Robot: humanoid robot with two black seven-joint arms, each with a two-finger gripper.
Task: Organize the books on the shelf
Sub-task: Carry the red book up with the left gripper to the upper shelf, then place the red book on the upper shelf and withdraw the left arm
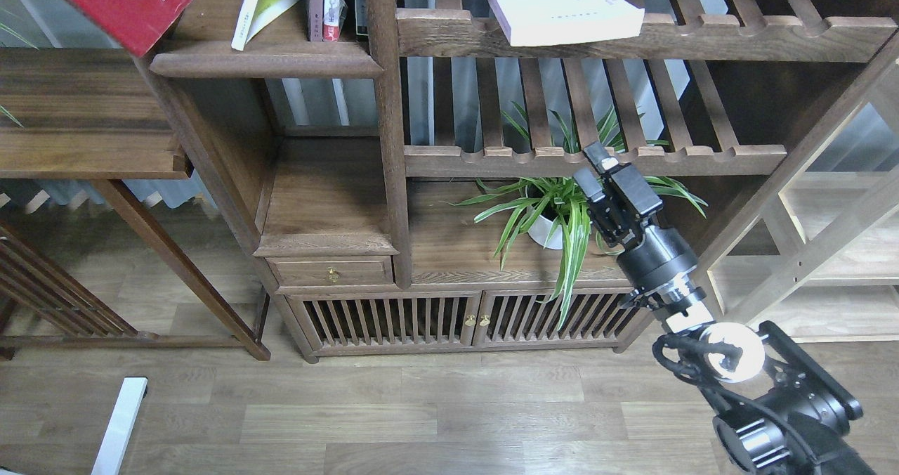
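The right claw hangs empty, fingers slightly parted, below the slatted rack; the white book lies above it, slightly left, long axis running back-left; left arm unseen.

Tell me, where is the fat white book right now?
In the head view, the thick white book lies flat at the top right, on a slatted rack with its corner over the front rail, above the green plant and the right gripper.
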